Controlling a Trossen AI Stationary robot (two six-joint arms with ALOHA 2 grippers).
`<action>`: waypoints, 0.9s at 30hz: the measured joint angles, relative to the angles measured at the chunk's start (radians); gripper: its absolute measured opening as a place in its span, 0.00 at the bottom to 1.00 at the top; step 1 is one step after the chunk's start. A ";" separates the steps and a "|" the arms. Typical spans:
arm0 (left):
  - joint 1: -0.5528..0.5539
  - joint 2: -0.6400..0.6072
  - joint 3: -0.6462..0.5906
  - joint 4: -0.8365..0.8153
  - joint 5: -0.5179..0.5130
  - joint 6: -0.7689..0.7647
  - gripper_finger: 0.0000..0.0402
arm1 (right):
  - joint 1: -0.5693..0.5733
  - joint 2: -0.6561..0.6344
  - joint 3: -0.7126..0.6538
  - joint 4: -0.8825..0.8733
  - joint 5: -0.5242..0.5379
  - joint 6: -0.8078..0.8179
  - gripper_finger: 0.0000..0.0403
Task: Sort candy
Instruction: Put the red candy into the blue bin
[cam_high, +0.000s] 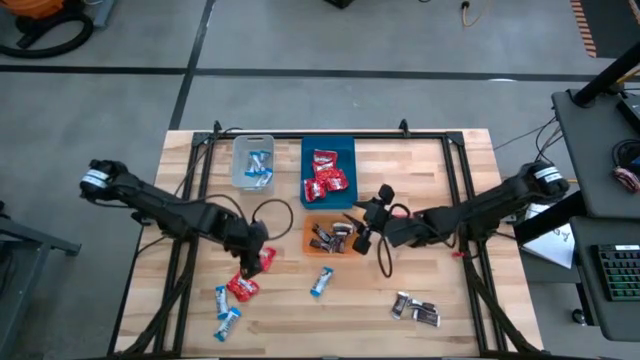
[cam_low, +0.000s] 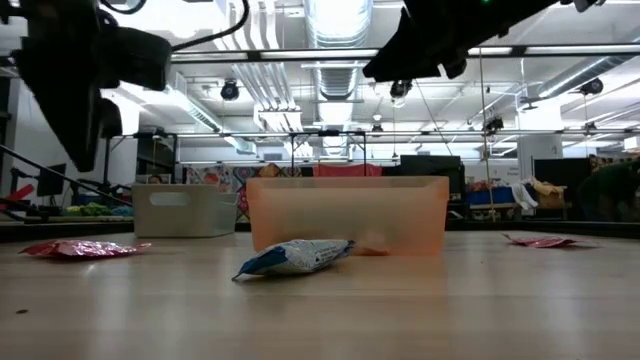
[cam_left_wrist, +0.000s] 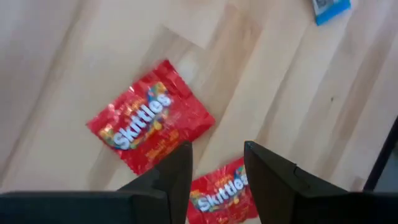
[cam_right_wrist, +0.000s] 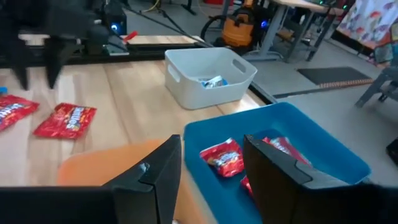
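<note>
left gripper (cam_left_wrist: 214, 168): hanging over the two red candy packs near the front-left of the table, fingers spread with a clear gap, nothing pinched. One red pack (cam_left_wrist: 149, 122) lies flat just ahead of the fingertips, the other (cam_left_wrist: 221, 193) sits right under them.

right gripper (cam_right_wrist: 211, 168): over the orange bin (cam_high: 312, 242), by its edge next to the blue bin (cam_high: 343, 150). Fingers apart, and I can't see anything between them.

where the candy is: reds in the blue bin (cam_high: 327, 175), blue-and-white ones in the clear bin (cam_high: 258, 165), dark ones in the orange bin (cam_high: 333, 236). Loose on the table: the two reds plus another under the right arm, a few blue-and-white packs at the front left (cam_high: 226, 310) plus one mid-table (cam_high: 321, 282), and dark ones at the front right (cam_high: 415, 310).

how it'll handle, I reckon: super light, crinkly, slick wrappers, soft lumpy middle, so they'll probably skate on the wood if nudged.

where to grab: I'd come straight down and pinch across the narrow width at the puffy middle, not the thin sealed ends.
</note>
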 joint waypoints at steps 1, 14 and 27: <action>-0.013 0.005 0.000 0.001 -0.005 0.000 0.32 | -0.005 -0.007 0.000 -0.003 0.000 -0.006 0.41; -0.104 0.088 0.000 0.049 -0.091 0.054 0.33 | -0.082 -0.045 0.000 -0.021 -0.176 -0.037 0.40; -0.108 0.231 0.000 0.016 -0.155 0.092 0.53 | -0.089 -0.045 0.000 -0.085 -0.175 0.000 0.41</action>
